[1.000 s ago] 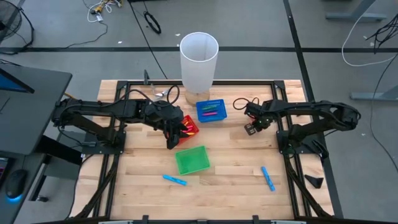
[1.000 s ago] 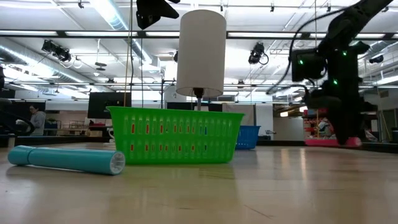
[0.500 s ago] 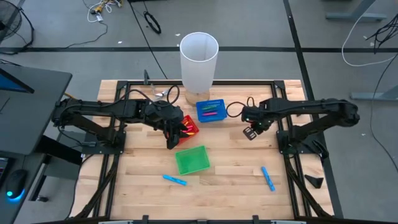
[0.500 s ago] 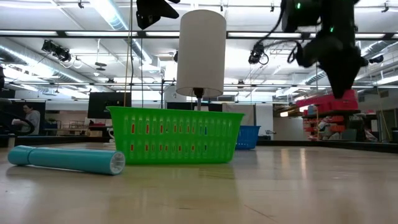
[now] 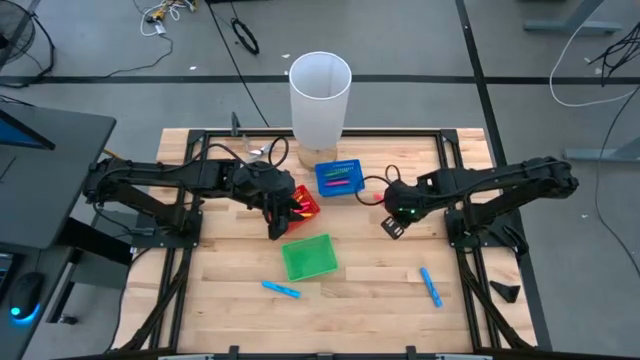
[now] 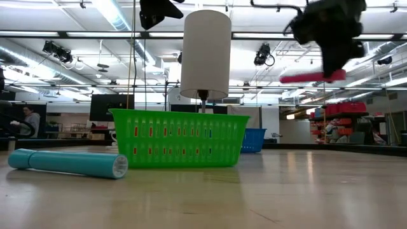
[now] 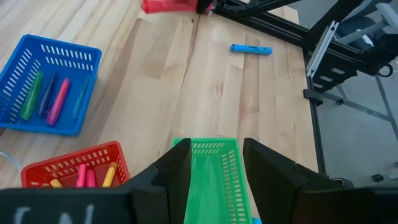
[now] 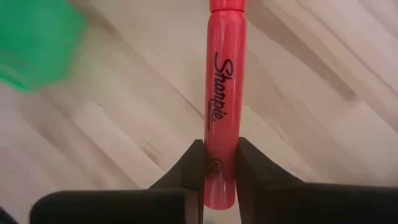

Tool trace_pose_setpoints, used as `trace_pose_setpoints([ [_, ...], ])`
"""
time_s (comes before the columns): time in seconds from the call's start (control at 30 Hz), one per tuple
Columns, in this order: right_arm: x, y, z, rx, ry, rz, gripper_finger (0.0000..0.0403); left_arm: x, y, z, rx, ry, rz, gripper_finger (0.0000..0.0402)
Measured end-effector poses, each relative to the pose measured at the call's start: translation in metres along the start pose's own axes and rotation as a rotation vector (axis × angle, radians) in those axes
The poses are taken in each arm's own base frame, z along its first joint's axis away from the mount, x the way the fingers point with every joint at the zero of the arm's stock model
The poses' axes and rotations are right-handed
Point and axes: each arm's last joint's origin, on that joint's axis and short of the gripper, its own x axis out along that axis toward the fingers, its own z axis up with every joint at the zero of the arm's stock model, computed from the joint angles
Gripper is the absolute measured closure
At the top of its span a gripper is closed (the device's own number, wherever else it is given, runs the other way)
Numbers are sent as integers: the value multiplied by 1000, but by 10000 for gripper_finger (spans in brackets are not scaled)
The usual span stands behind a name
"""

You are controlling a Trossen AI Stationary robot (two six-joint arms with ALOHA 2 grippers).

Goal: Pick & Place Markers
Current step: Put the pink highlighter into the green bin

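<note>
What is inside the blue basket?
The blue basket holds a few markers: a green marker, a pink marker and a darker one between them. Its near wall partly hides their lower ends.

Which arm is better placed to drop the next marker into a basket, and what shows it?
Right. The right gripper is shut on a pink marker above bare table, beside the baskets. The left gripper is open, holding nothing, above the green basket.
</note>
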Motion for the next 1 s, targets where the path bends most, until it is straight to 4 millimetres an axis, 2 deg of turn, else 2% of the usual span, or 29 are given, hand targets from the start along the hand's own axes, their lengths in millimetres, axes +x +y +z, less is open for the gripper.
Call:
trace_pose_setpoints([
  [0.27, -7, 31, 18, -65, -277, 255, 357, 0, -2, 7, 3, -68, -25, 250],
  [0.5, -29, 60, 33, -186, -629, 474, 357, -2, -6, 16, 9, -167, -62, 250],
  [0.77, -53, 73, 45, -274, -917, 595, 357, -5, -10, 28, 17, -291, -108, 250],
  [1.0, -59, 75, 47, -318, -996, 608, 357, -8, -14, 36, 22, -382, -141, 250],
])
